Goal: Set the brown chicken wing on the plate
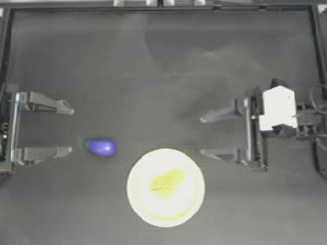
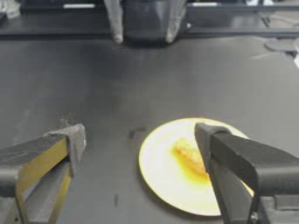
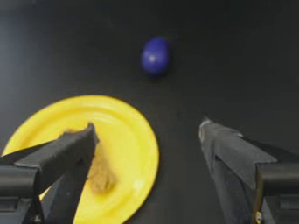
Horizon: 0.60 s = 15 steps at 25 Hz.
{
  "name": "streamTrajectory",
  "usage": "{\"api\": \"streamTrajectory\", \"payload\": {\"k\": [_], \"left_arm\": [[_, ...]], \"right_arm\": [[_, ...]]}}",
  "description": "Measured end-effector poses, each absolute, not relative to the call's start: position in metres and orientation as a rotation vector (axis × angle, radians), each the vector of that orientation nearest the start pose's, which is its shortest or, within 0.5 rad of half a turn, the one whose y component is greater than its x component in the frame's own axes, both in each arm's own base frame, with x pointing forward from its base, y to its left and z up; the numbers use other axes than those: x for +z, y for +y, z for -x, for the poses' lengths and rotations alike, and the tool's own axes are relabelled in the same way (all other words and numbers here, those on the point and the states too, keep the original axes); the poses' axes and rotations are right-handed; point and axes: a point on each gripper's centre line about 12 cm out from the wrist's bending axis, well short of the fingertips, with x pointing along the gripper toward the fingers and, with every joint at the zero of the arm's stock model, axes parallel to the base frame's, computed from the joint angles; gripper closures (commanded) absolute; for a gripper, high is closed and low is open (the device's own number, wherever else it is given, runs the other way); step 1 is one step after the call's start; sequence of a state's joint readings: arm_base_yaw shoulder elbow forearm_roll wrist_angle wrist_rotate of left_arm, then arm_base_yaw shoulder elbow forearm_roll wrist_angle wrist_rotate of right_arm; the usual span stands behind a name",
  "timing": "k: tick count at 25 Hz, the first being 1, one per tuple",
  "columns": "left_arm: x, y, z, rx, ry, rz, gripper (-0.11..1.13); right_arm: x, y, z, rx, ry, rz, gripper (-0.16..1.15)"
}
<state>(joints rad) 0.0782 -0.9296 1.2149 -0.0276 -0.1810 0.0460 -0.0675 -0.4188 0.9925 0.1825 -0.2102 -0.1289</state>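
The brown chicken wing (image 1: 165, 183) lies in the middle of the plate (image 1: 142, 201), which sits near the table's front edge, slightly right of centre. The left wrist view shows the wing (image 2: 188, 158) on the plate (image 2: 161, 173), partly behind a jaw. It appears in the right wrist view too, the wing (image 3: 102, 177) resting on the plate (image 3: 125, 131). My left gripper (image 1: 69, 131) is drawn back at the left side, open and empty. My right gripper (image 1: 203, 135) stands open and empty at the right, above the plate's far-right side.
A small rounded blue-purple object (image 1: 101, 147) rests on the table left of the plate, close to my left gripper's lower finger; it also shows as the blue object (image 3: 156, 56) in the right wrist view. A white block (image 1: 278, 108) sits on the right arm.
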Motion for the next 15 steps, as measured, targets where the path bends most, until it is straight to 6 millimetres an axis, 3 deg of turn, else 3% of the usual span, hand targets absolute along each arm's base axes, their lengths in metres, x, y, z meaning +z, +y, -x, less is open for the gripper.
{"api": "streamTrajectory", "payload": {"k": [15], "left_arm": [[0.256,0.016,-0.200,0.082,0.110,-0.015,-0.01]], "right_arm": [[0.241,-0.023,-0.262,-0.109,0.321,-0.062,-0.01]]}}
